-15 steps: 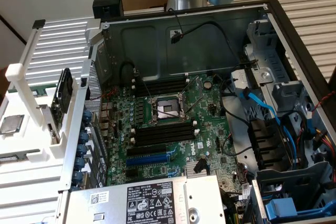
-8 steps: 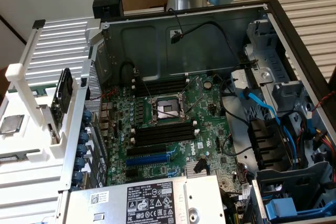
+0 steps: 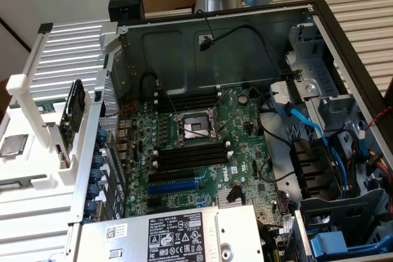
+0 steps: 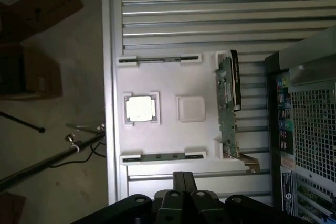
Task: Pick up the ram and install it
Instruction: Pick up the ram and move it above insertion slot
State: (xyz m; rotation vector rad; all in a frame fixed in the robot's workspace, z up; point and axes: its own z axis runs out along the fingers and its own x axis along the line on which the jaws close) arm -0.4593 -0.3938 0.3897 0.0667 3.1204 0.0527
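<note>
Hand [image 4: 181, 177] closed, empty, near ram [image 4: 157, 156] in white tray [image 4: 168, 137]. Likely light, stiff, fragile; grip long edges mid-span.

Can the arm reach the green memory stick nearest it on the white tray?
Probably yes: the thin green ram stick lies uncovered on the white plastic tray below the gripper, whose jaws are shut.
</note>
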